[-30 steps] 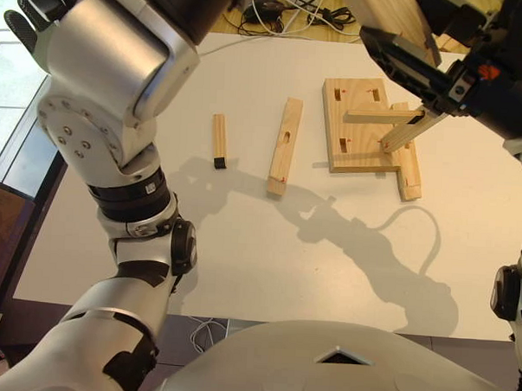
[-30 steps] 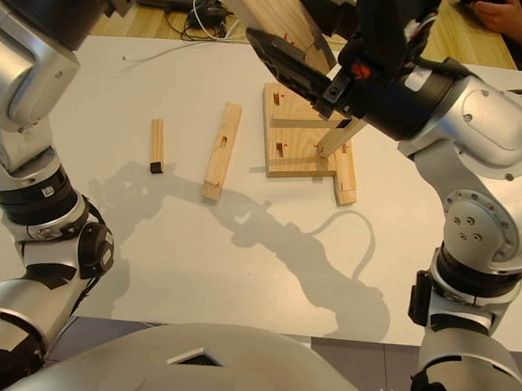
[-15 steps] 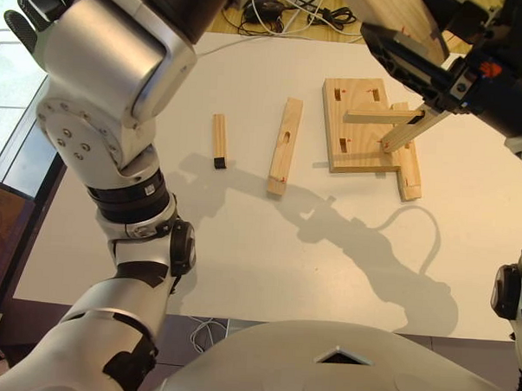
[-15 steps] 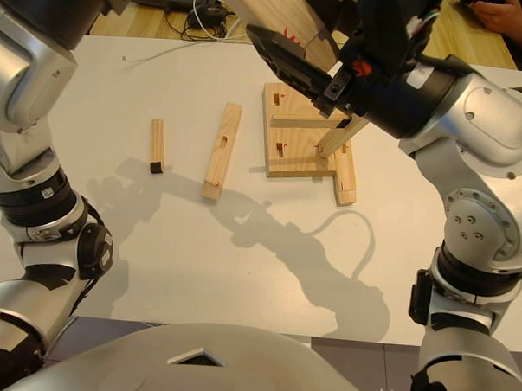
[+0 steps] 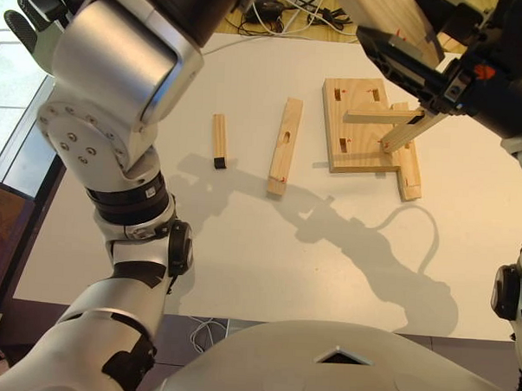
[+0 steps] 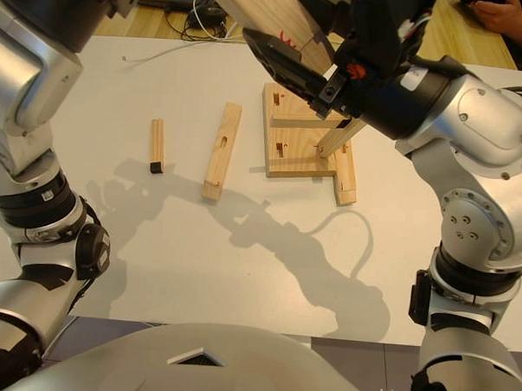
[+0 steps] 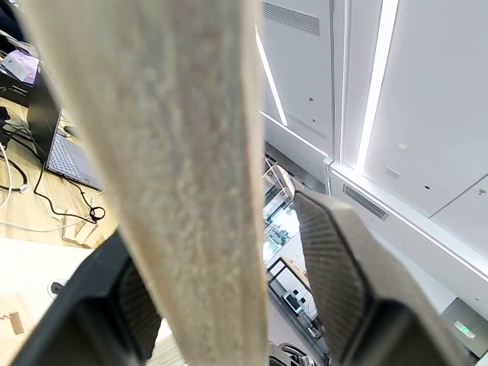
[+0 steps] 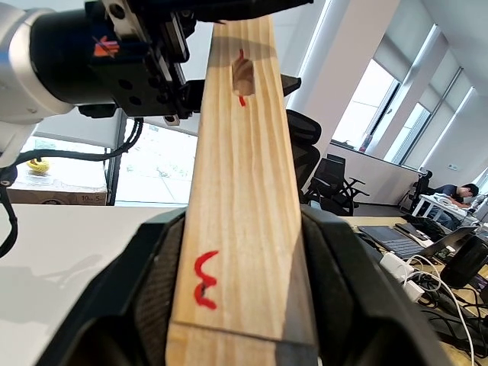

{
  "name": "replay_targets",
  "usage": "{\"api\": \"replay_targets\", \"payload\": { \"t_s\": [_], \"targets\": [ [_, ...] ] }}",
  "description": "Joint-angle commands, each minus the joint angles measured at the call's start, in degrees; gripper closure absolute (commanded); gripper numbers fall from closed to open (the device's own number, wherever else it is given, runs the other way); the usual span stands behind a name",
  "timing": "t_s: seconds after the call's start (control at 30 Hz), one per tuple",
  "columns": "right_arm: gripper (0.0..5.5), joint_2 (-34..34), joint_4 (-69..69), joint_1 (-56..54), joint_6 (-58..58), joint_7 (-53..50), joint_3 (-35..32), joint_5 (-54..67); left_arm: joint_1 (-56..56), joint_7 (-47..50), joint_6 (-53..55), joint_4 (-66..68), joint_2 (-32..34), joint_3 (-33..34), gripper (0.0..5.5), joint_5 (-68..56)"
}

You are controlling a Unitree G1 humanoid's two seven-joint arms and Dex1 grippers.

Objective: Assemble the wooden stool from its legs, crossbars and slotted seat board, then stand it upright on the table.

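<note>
Barely anything has changed in the last second: the right gripper [image 8: 244,217] has edged a touch toward the robot's left, carrying its load with it, while the parts on the white table [image 5: 241,264] lie where they were. Directly below that gripper lies the square pale wooden seat board [image 5: 355,130], flat and slots up, probably so that legs can be pressed down into it. One leg [image 5: 411,128] already slants up from it, joined to a thin crossbar [image 5: 373,116], and another leg [image 5: 407,176] lies along its edge.

High above the board, the right gripper is clamped on a long pale wooden leg with an oval slot and red marks [image 8: 236,114]. The left gripper [image 7: 229,267] sits at the leg's far end, but does not grip it. Holding the leg aloft with the other gripper open around it looks like a re-grip to turn it for insertion.

Well to the right gripper's left lies a long slotted pale wooden bar [image 5: 283,144]. Farther that way is a short pale stick with a black end [image 5: 218,142]. Both lie apart, easy to pick up.
</note>
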Motion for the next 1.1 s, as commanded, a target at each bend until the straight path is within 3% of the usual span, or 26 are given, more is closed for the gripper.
{"api": "replay_targets", "payload": {
  "t_s": [0.03,0.33,0.47,0.5,0.73,0.9,1.1],
  "targets": [
    [3.45,-0.84,-0.39,-0.99,-0.65,0.25,0.03,-0.44,0.14,1.79,-1.72,0.75,-0.71,0.60,3.26,-0.01],
    [3.45,-0.80,-0.26,-1.02,-0.54,0.17,-0.16,-0.25,0.96,0.27,-2.75,-0.45,-0.45,2.00,4.35,-1.09],
    [3.45,-0.77,-0.10,-0.93,-0.77,0.11,-0.19,-0.41,0.97,-0.05,-2.91,-0.44,-0.09,2.03,4.44,-1.38],
    [3.08,-0.62,0.17,-1.06,-0.88,-0.17,-0.24,-0.60,0.98,-0.10,-2.93,-0.46,-0.04,2.04,4.44,-1.45],
    [1.98,0.09,2.37,-2.78,-1.28,-3.08,-1.03,-2.15,1.11,-0.33,-3.09,-1.15,0.20,2.08,4.46,-1.40],
    [1.96,-4.01,5.59,-4.24,-2.74,0.43,-5.87,-1.32,0.08,-2.85,-2.87,-0.57,6.12,5.01,4.46,7.92],
    [1.96,-7.28,13.99,-9.04,-2.75,3.11,-18.41,8.76,0.85,-5.26,-1.42,0.14,11.86,6.19,4.47,19.34]
  ]
}}
